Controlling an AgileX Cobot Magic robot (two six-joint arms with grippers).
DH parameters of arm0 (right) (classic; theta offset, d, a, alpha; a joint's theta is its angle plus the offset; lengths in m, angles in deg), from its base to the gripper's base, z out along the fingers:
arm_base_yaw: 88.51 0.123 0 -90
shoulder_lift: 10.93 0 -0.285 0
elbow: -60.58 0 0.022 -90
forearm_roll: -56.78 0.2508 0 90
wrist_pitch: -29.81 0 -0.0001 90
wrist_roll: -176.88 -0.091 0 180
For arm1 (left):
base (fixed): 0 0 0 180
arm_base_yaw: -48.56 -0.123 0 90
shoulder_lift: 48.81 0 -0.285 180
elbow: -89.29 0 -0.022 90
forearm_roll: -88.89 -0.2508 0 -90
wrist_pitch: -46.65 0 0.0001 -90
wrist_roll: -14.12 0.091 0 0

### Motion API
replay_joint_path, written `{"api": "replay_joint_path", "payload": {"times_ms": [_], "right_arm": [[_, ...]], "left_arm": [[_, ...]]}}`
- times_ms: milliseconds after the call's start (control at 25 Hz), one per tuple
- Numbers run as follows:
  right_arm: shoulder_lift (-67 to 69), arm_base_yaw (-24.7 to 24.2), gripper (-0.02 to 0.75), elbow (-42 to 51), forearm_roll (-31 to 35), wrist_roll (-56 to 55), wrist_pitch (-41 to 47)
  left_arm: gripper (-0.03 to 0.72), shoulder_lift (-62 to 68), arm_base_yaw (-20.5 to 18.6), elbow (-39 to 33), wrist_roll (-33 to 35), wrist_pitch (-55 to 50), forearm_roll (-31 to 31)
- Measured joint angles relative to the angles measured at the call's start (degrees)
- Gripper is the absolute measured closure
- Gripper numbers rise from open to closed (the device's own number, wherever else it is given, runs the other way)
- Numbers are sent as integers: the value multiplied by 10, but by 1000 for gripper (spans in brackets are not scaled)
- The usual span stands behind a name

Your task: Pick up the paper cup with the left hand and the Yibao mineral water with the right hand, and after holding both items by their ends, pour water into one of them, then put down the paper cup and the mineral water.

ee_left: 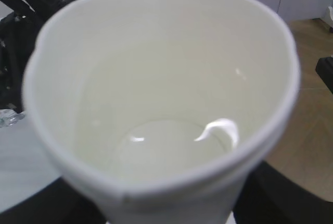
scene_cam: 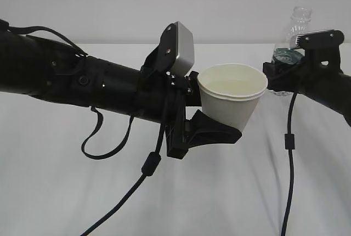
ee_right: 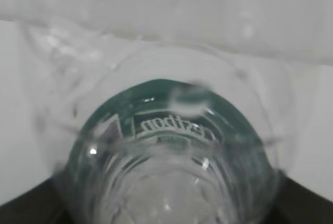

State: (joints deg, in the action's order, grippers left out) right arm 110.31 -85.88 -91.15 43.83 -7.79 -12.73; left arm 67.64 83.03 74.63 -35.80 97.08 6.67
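The cream-white paper cup (scene_cam: 233, 96) hangs in the air at mid-frame, mouth up and slightly tilted, with my left gripper (scene_cam: 227, 118) shut on its lower half. In the left wrist view the cup (ee_left: 161, 78) fills the frame, and a glossy pool like a little water (ee_left: 171, 151) lies at its bottom. The clear Yibao mineral water bottle (scene_cam: 295, 30) stands upright at the right, just behind the cup. My right gripper (scene_cam: 281, 77) is shut around it near the green label (scene_cam: 288, 57). The right wrist view looks along the bottle (ee_right: 166, 156), with a dark finger (ee_right: 307, 200) on either side of it.
A white table (scene_cam: 55, 192) lies below both arms, in front of a pale wall. Black cables (scene_cam: 148, 164) (scene_cam: 288, 137) hang from the left arm and the right arm. The grey wrist camera (scene_cam: 181, 46) sits just left of the cup.
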Motion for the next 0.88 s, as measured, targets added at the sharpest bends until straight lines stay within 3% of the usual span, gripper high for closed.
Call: {"api": "replay_joint_path", "payload": {"times_ms": [880], "right_arm": [[73,0,273,-18,5,19,-82]], "left_arm": [[244,0,0,0,0,0,0]]}}
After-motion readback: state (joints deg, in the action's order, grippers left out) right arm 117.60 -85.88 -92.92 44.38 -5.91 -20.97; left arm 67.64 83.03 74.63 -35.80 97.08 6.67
